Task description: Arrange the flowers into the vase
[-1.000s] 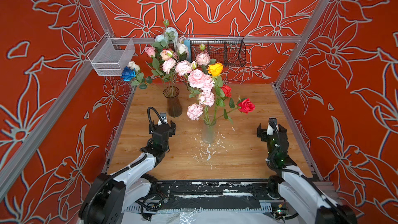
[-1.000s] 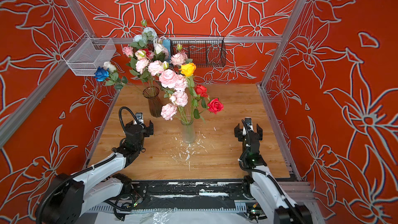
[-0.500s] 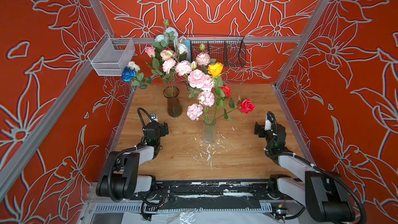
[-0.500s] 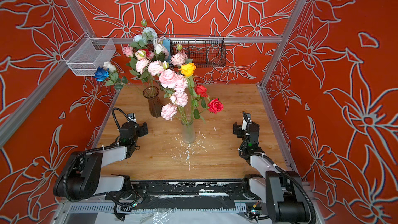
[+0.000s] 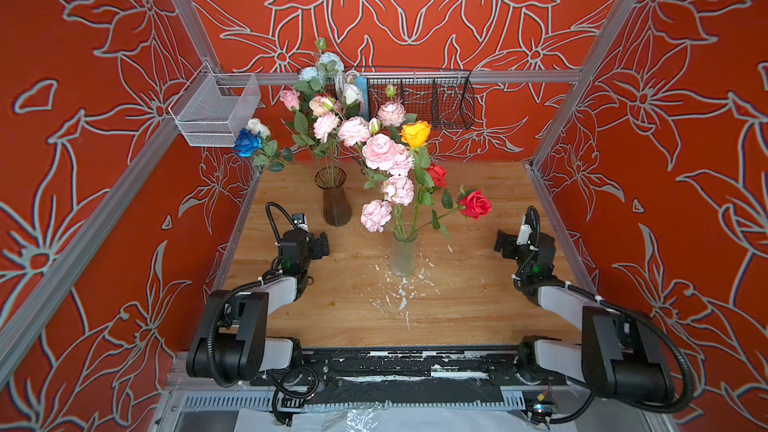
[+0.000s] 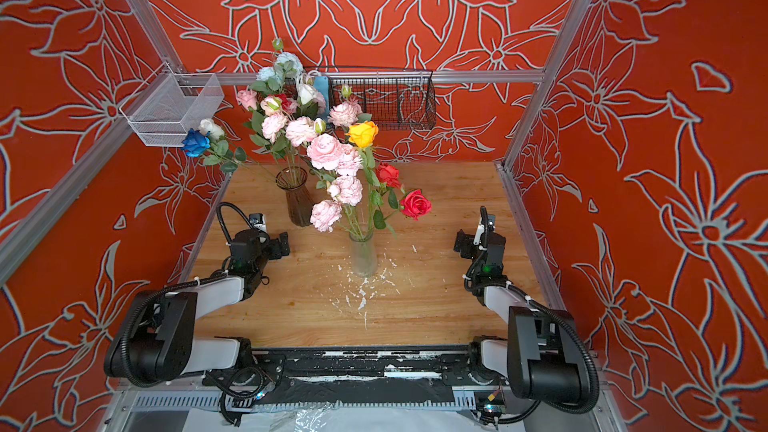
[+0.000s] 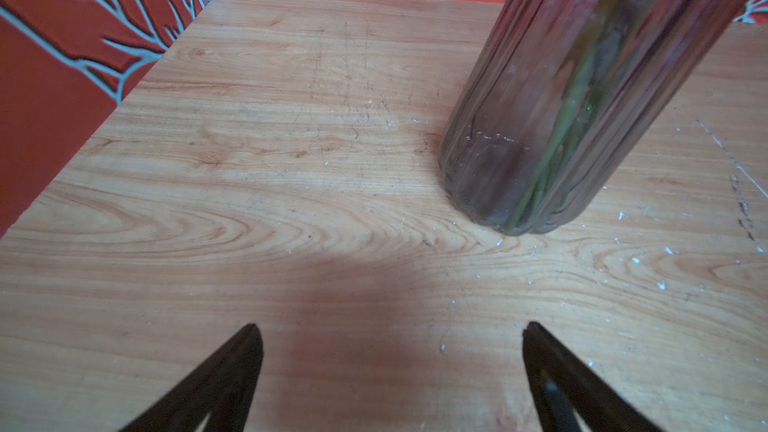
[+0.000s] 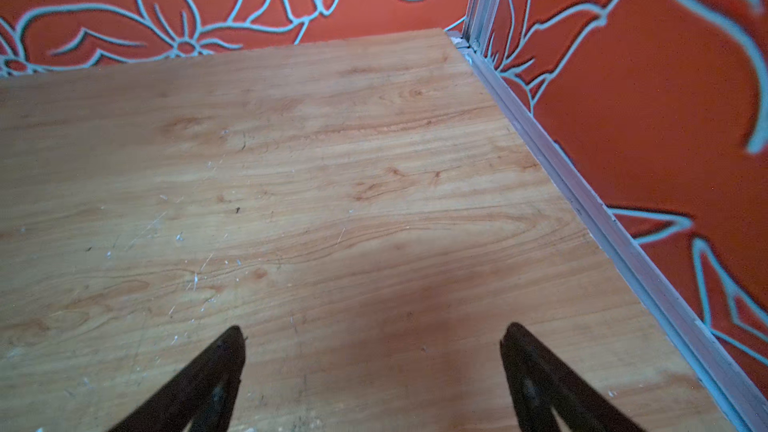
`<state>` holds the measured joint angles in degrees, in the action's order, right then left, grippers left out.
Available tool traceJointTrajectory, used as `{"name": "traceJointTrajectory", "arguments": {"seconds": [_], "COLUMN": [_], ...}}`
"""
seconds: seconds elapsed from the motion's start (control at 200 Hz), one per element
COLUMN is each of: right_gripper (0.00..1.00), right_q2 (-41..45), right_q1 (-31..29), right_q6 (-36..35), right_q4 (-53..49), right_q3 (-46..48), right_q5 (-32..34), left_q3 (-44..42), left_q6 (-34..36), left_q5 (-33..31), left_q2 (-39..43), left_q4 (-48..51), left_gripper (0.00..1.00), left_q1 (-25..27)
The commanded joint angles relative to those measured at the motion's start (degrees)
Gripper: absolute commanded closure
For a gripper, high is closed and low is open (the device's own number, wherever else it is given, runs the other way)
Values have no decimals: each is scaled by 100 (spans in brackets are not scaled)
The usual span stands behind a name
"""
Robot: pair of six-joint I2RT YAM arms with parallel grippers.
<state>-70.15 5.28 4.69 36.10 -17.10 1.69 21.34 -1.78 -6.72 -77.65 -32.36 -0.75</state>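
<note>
Pink, red and yellow flowers (image 5: 386, 151) stand in a clear vase (image 5: 402, 253) at the middle of the table (image 5: 478, 305) in both top views, with more in a smoky vase (image 5: 336, 201) farther back. The left gripper (image 5: 322, 245) and right gripper (image 5: 503, 243) sit low at either side, holding nothing. From the left wrist, its jaws gape near the smoky vase, with what look like green stems (image 7: 557, 126) inside. From the right wrist, the jaws spread wide over the table.
</note>
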Motion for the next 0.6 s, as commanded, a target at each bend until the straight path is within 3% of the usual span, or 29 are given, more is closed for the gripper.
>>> {"name": "traceJointTrajectory", "arguments": {"seconds": [0.0,0.085,0.19,0.32,0.36,0.455,0.535,0.595], "right_gripper": [3,3,3,3,3,3,3,3], "right_q2": [164,490,850,721,557,-185,-469,-520], "right_q1": [48,67,158,202,205,196,184,13], "right_q6": [222,204,-77,98,115,70,-31,-150], "right_q4": [915,793,-192,198,189,1217,1303,1143], "right_q3": [499,612,343,356,284,421,334,232], "right_q5": [1,11,-55,-558,-662,-919,-1108,-857], "left_q3": [35,37,39,42,43,41,37,38], "left_q6": [-42,-44,-46,-46,-42,-43,-48,-46], "left_q5": [66,66,66,66,66,67,72,64], "left_q2": [14,13,11,7,4,6,11,16], "left_q4": [17,18,16,16,14,11,14,16], "left_gripper": [3,3,3,3,3,3,3,3], "left_q1": [-24,-30,-24,-27,-23,-30,-28,-23]}}
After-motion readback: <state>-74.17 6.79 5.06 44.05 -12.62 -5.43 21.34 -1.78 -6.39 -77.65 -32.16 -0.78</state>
